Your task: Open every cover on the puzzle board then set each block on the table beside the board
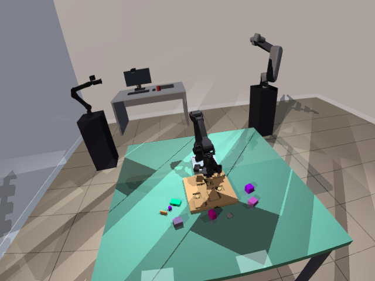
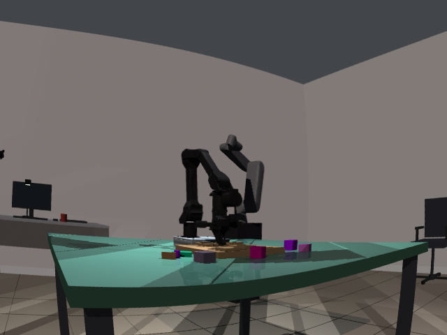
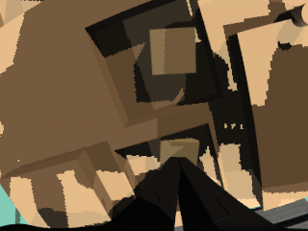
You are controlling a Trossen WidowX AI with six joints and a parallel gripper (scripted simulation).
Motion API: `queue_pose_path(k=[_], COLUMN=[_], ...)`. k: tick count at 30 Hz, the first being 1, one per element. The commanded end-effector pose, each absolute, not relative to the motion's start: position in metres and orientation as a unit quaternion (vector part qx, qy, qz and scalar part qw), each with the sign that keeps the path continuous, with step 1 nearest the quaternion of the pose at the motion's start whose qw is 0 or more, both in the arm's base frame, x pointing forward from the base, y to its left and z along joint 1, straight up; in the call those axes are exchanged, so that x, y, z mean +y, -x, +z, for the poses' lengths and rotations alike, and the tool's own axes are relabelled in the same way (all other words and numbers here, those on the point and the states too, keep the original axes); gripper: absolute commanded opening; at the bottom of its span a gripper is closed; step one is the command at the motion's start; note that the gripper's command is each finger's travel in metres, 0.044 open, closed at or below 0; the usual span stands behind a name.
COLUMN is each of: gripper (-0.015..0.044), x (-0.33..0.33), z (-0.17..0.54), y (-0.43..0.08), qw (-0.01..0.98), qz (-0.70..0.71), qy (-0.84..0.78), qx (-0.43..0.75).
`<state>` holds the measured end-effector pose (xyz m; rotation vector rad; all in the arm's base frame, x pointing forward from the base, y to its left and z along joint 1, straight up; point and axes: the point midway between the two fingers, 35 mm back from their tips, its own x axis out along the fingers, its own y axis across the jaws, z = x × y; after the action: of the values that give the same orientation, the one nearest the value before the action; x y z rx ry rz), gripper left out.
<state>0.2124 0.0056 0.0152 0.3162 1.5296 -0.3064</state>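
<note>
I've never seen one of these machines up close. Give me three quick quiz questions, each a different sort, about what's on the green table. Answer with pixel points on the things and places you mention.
1. True or false: the purple cube [image 1: 249,188] [image 2: 290,244] lies on the wooden board [image 1: 211,206] [image 2: 238,253].
2. Multiple choice: how do the fingers of the tool [image 1: 208,175] [image 2: 221,243] [image 3: 179,160] stand?
a) wide apart
b) shut with nothing between them
c) shut on the green piece
3. Fill in the blank: in the wrist view, the block in the well farther from the fingertips is ____ the board's well.

Key: 1 false; 2 b; 3 inside
</note>
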Motion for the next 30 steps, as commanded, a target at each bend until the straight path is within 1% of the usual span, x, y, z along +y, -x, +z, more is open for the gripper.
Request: queue_pose_path(k=[1, 30], gripper=[0.0, 0.0], x=[0.0084, 0.0118], z=[0.0137, 0.0122], y=[-0.2084, -0.2026], qw=[0.7, 0.7], qz=[-0.139, -0.136], qy=[-0.143, -0.14], qx=[0.686, 0.687])
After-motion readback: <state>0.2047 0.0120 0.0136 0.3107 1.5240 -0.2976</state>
